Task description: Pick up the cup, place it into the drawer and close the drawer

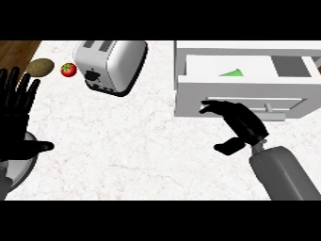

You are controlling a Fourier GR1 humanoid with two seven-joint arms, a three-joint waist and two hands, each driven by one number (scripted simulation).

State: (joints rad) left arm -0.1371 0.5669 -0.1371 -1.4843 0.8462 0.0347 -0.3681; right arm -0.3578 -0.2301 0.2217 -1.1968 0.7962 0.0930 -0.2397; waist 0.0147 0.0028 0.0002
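The white drawer [190, 89] stands pulled out at the right of the counter. Inside it only a green wedge shows above the front panel, apparently the cup [233, 72]; the rest of it is hidden. My right hand [241, 121] is just in front of the drawer's front panel, its fingers slightly bent with their tips at the panel near the grey handle [277, 100], holding nothing. My left hand [6, 120] rests open at the left edge, fingers up.
A white toaster [110, 63] lies at the back left, with a brown potato [41, 67] and a red tomato [68, 69] beside it. A grey plate [25, 164] sits partly under my left hand. Wood floor shows beyond the counter's left edge.
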